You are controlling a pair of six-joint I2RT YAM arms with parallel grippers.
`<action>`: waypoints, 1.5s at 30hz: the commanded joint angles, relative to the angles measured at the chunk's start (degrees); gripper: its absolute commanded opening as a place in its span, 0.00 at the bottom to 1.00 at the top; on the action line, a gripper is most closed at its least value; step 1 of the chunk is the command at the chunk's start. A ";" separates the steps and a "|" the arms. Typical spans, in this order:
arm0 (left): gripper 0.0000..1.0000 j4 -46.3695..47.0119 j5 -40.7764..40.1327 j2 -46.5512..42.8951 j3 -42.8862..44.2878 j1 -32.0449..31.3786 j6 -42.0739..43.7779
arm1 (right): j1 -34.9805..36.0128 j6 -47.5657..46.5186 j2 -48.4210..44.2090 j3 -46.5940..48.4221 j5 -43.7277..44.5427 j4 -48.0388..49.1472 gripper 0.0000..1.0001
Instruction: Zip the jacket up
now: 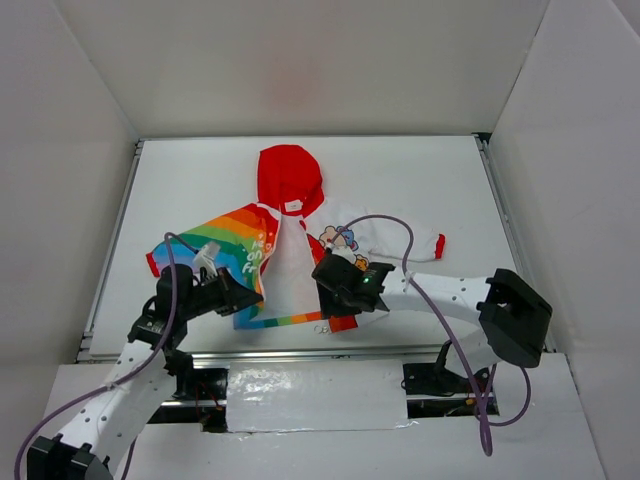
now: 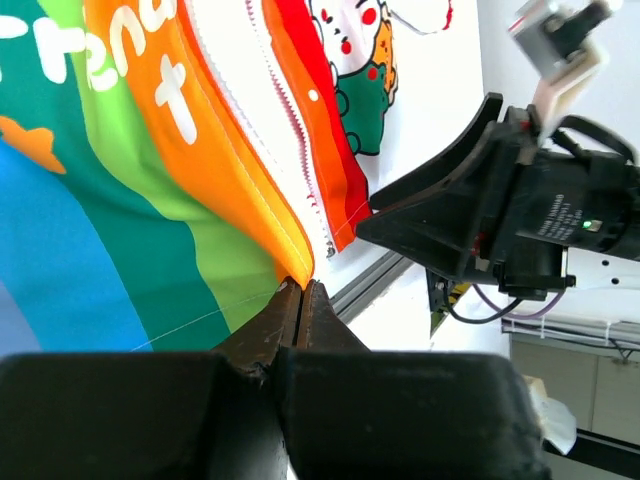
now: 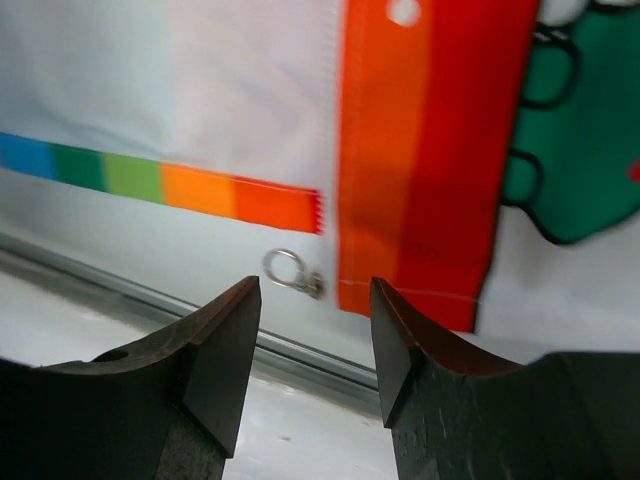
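**Fabric limp and light: pinch low, keep it taut**

Spread open on the table (image 1: 450, 180), hood away from the arms, lies the jacket (image 1: 290, 250). At the rainbow half's bottom hem corner, the left gripper (image 2: 302, 290) is clamped on the cloth. Jaws parted, the right gripper (image 3: 315, 300) hovers over the zipper pull ring (image 3: 285, 270). Judgement: soft, bunches easily; the ring is small, likely slippery, so take it squarely.

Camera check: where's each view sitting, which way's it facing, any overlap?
Top external: above and behind the robot, looking down on the table and jacket; left arm and right arm show.
Left wrist: looks along the left gripper, shut on the jacket's rainbow hem.
Right wrist: looks past the open right gripper at the zipper pull ring.
Shared: left wrist and top both catch the right gripper.
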 commanded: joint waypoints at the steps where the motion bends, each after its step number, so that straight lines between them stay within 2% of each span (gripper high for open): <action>1: 0.00 -3.88 -0.15 -1.35 2.09 0.04 2.63 | 2.20 0.31 -1.93 1.76 8.39 -9.57 0.55; 4: 0.00 -3.80 -0.85 -1.18 1.74 -0.04 2.63 | 3.79 1.28 -0.08 2.82 9.98 -11.69 0.55; 26: 0.00 -1.95 1.52 0.23 0.86 -0.04 2.98 | 5.73 1.11 6.34 4.84 9.01 -9.67 0.55; 45: 0.00 -1.16 2.22 0.49 0.68 -0.04 2.98 | 7.48 3.22 10.39 1.15 8.75 -6.07 0.52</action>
